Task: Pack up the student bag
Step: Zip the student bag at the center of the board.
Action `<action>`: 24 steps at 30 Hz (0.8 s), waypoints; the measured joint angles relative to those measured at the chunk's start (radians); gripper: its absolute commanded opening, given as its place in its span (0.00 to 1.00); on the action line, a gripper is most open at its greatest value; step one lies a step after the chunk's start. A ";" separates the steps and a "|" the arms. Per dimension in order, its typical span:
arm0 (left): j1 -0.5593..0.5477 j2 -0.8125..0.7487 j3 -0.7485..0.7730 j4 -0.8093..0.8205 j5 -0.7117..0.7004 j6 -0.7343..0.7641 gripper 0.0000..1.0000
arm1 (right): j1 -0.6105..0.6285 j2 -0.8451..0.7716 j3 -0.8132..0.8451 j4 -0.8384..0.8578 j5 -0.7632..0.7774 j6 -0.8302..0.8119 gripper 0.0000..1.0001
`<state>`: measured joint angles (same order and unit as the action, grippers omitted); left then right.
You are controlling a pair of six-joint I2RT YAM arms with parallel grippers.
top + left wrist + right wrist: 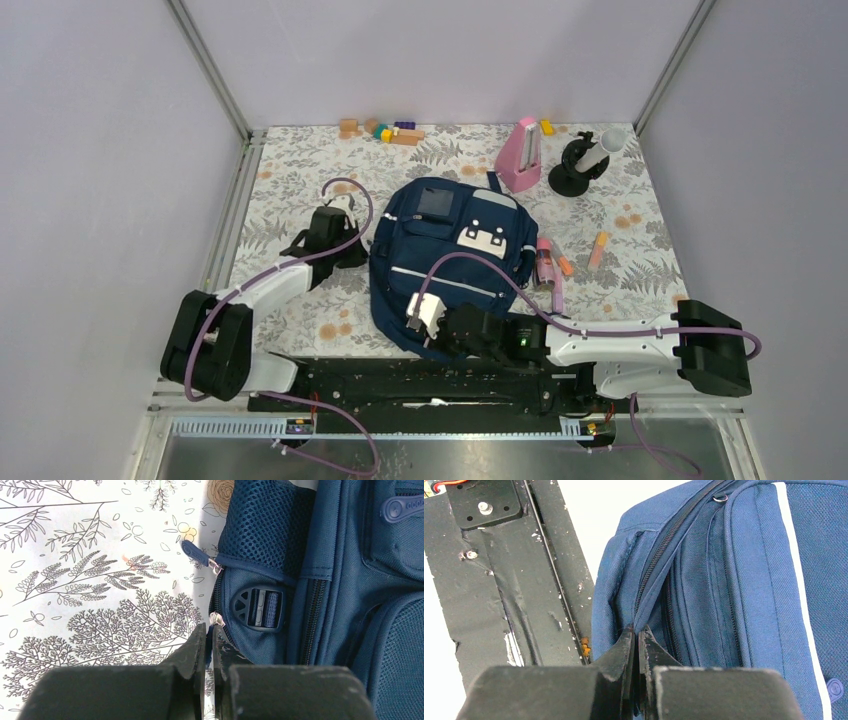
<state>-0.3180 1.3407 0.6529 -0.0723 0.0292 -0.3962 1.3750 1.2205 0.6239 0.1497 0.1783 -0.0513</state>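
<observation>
On the student bag (400,250), a zip pull (216,619) is pinched by the left end effector (209,631), fabric by the right end effector (636,633); pink items (547,262) beside it lie unpacked

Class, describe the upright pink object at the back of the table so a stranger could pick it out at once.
Find the navy backpack in the middle of the floral table. Just past its far right corner, a pink wedge-shaped object stands upright, with a black stand to its right. It is the only standing pink thing; the other pink items lie flat beside the bag.
</observation>
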 measured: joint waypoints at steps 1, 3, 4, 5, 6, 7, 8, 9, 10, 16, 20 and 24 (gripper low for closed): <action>0.003 0.007 0.005 0.000 0.006 0.001 0.00 | 0.000 0.000 0.000 0.000 0.001 0.000 0.00; 0.010 0.018 0.011 0.000 0.021 0.001 0.00 | 0.000 0.000 0.000 0.000 0.003 0.000 0.00; 0.012 0.023 0.013 0.000 0.027 0.001 0.00 | 0.000 0.000 0.000 0.000 0.003 0.000 0.00; 0.015 0.026 0.016 0.000 0.035 0.001 0.00 | 0.000 0.000 -0.001 0.000 0.004 0.000 0.00; 0.018 0.027 0.017 0.000 0.041 0.001 0.00 | 0.000 0.000 -0.001 0.000 0.005 0.000 0.00; 0.020 0.027 0.018 0.000 0.047 0.001 0.00 | 0.000 0.000 -0.001 0.000 0.007 0.002 0.04; 0.022 0.027 0.018 0.001 0.051 0.001 0.00 | 0.000 0.000 -0.001 0.000 0.009 0.006 0.13; 0.024 0.027 0.018 0.003 0.056 0.001 0.00 | 0.000 0.000 -0.001 0.000 0.012 0.009 0.26; 0.026 0.026 0.017 0.006 0.059 0.001 0.00 | 0.000 0.000 -0.001 0.001 0.015 0.012 0.38; 0.055 -0.031 -0.033 0.123 0.046 0.000 0.00 | 0.047 0.019 0.031 -0.025 0.012 0.013 0.60; 0.058 -0.071 -0.072 0.166 0.046 0.000 0.00 | 0.047 0.087 0.136 -0.075 0.025 0.010 0.63; 0.058 -0.084 -0.091 0.183 0.046 0.000 0.00 | 0.043 0.176 0.248 -0.096 0.044 -0.001 0.63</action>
<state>-0.2596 1.2572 0.5617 0.1108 0.0753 -0.3962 1.4181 1.3964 0.8722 0.0540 0.2222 -0.0525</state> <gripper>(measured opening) 0.017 0.631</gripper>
